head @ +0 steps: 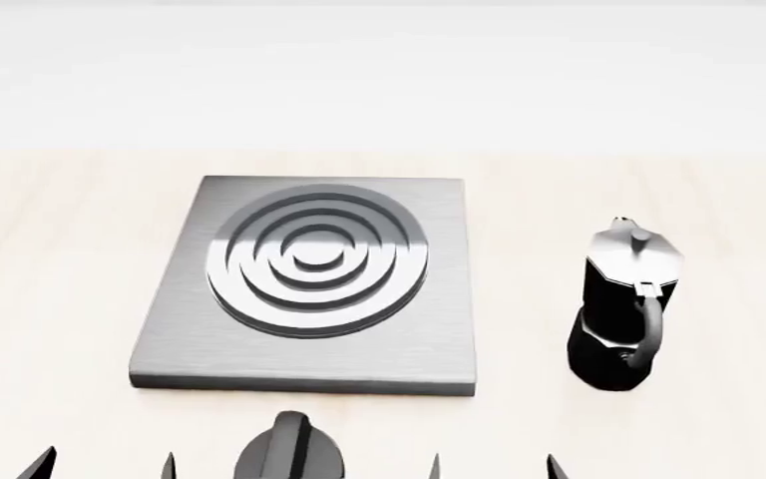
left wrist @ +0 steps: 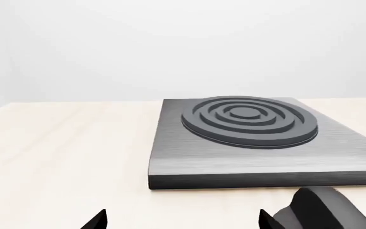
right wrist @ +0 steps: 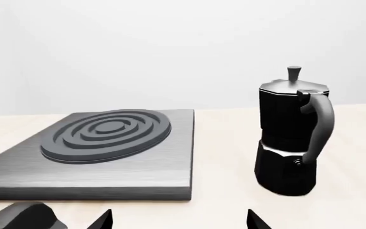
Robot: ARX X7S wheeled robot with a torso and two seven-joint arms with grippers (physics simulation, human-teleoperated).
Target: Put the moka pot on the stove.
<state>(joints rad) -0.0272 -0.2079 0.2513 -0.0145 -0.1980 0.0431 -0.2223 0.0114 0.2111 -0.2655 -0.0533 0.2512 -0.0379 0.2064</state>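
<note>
The moka pot (head: 622, 309) stands upright on the light wooden table, right of the stove (head: 171, 339), its handle toward me. It also shows in the right wrist view (right wrist: 288, 138), apart from the stove (right wrist: 170, 167). The stove with its ring burner (left wrist: 249, 119) lies flat in the left wrist view too. My left gripper (head: 104, 467) is open and empty near the table's front edge, left of the knob. My right gripper (head: 493, 467) is open and empty, short of the pot and a little to its left. Only the fingertips of both show.
A black round knob with a ridge (head: 290, 449) sits on the table in front of the stove, between my two grippers; it shows in the left wrist view (left wrist: 323, 210) and the right wrist view (right wrist: 24, 217). The table (head: 51, 249) extends to a white wall behind.
</note>
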